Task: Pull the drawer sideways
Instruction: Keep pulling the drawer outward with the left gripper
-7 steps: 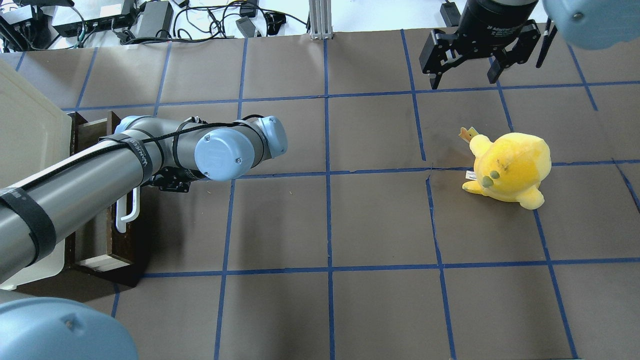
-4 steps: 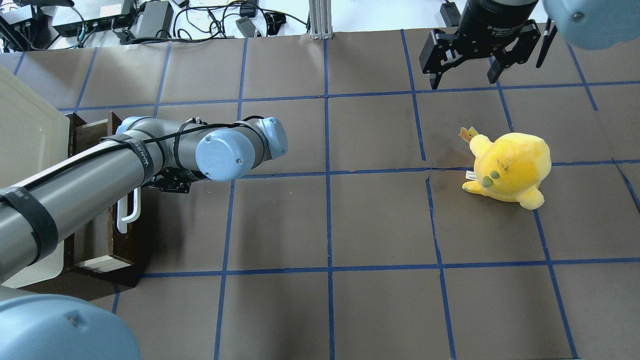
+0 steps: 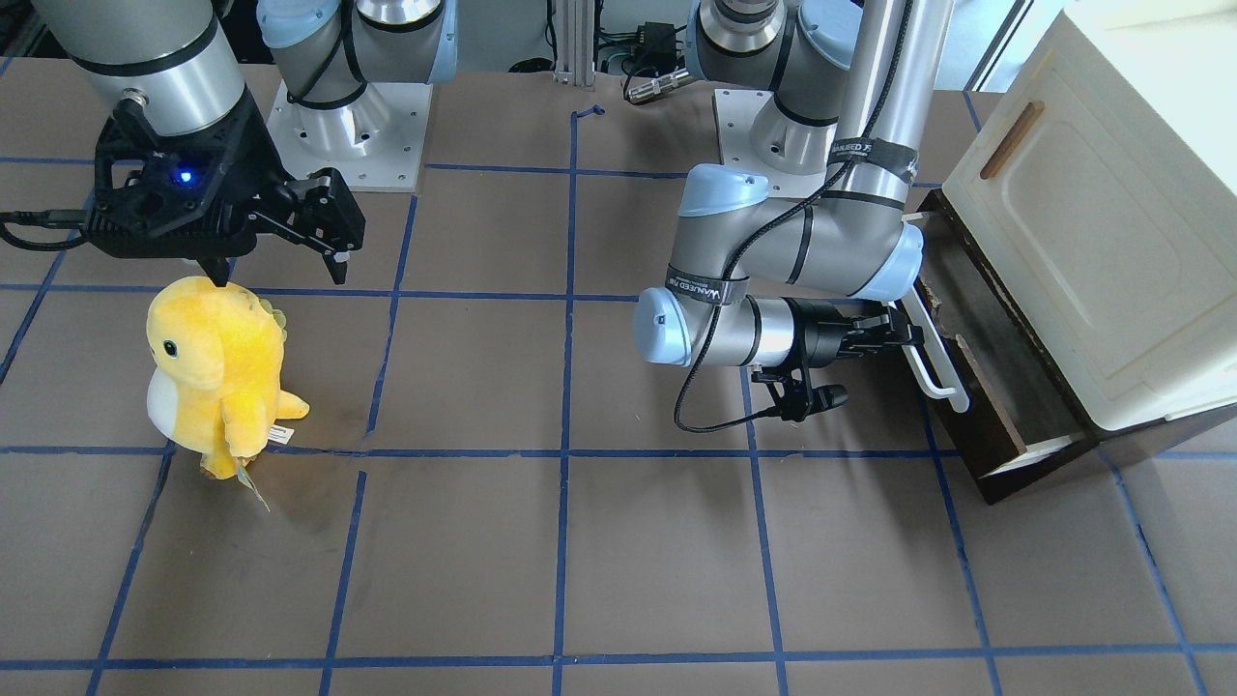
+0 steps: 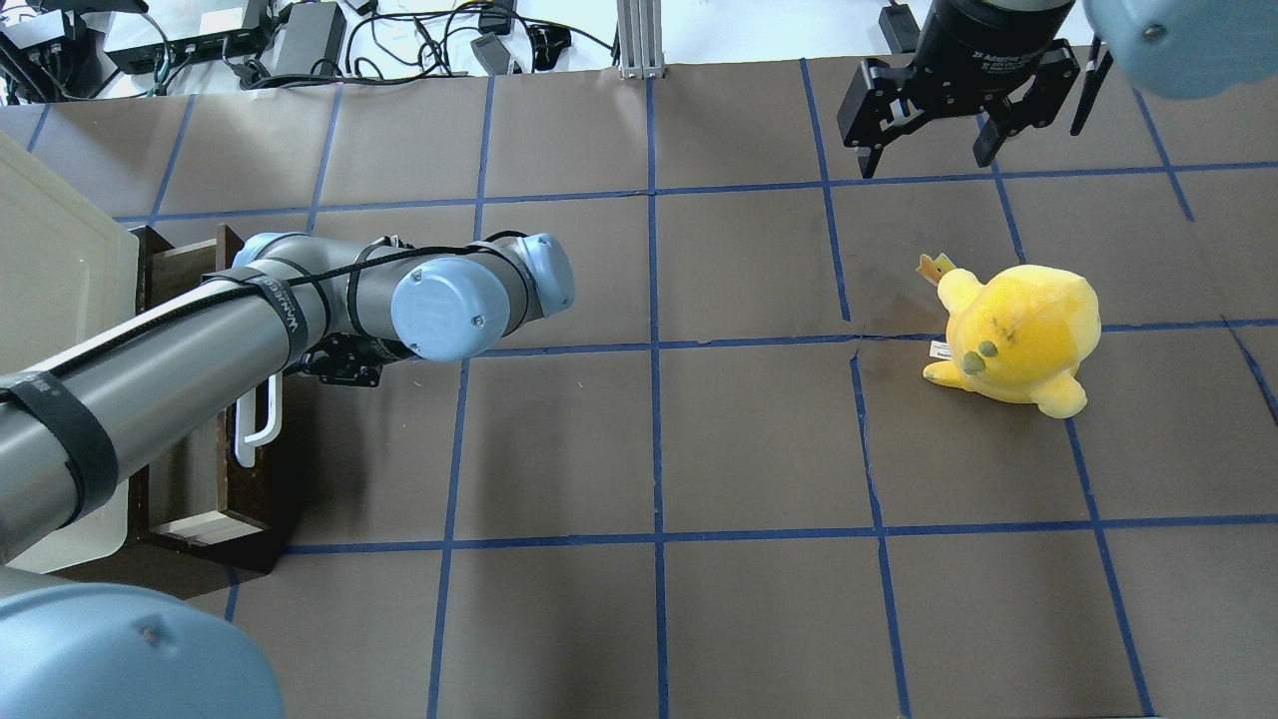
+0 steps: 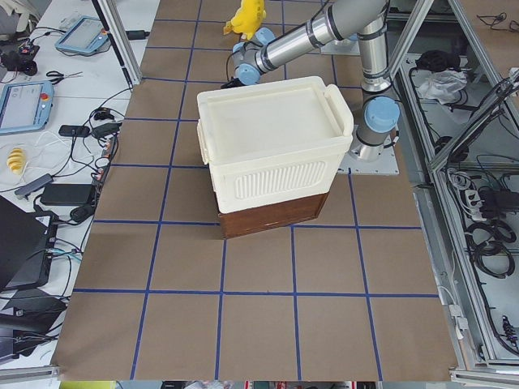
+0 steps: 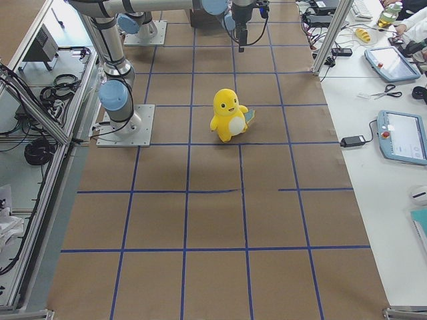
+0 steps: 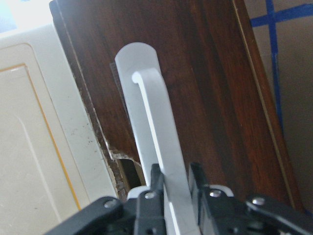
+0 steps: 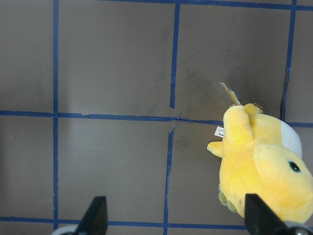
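Clamping the long white bar handle (image 7: 150, 115) between narrowed fingers, the left gripper (image 7: 173, 172) holds the wide dark brown wooden drawer (image 7: 215, 98), which sits partly out beneath the cream-white cabinet (image 3: 1082, 242). The right gripper (image 3: 278, 271) hangs wide-spread near a yellow plush toy (image 3: 217, 358).

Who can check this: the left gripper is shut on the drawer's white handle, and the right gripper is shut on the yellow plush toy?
No: the overhead view shows the right gripper open, apart from the yellow plush toy. The left gripper is shut on the white handle of the drawer.
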`<control>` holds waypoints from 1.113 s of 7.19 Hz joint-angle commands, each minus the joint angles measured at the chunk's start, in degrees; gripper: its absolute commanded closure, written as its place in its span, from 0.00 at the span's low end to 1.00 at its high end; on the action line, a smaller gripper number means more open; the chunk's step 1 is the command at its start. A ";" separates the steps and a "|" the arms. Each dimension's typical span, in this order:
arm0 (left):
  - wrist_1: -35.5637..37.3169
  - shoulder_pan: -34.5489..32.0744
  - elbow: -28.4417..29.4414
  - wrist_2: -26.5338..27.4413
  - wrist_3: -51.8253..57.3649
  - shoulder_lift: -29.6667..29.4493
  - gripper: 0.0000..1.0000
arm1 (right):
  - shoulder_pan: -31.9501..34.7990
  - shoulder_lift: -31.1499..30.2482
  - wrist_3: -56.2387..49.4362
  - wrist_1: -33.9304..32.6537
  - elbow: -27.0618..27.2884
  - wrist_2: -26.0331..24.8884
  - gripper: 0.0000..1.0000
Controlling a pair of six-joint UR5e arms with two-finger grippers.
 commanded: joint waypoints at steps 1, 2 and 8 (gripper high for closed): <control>0.02 -0.20 0.16 -0.29 0.00 -0.01 0.87 | 0.00 0.00 -0.09 0.00 0.00 0.00 0.00; 0.02 -0.20 0.16 -0.38 0.00 -0.01 0.87 | 0.00 0.00 0.00 0.00 0.00 0.00 0.00; 0.02 -0.90 1.21 -1.08 0.00 -0.09 0.86 | 0.00 0.00 0.00 0.00 0.00 0.00 0.00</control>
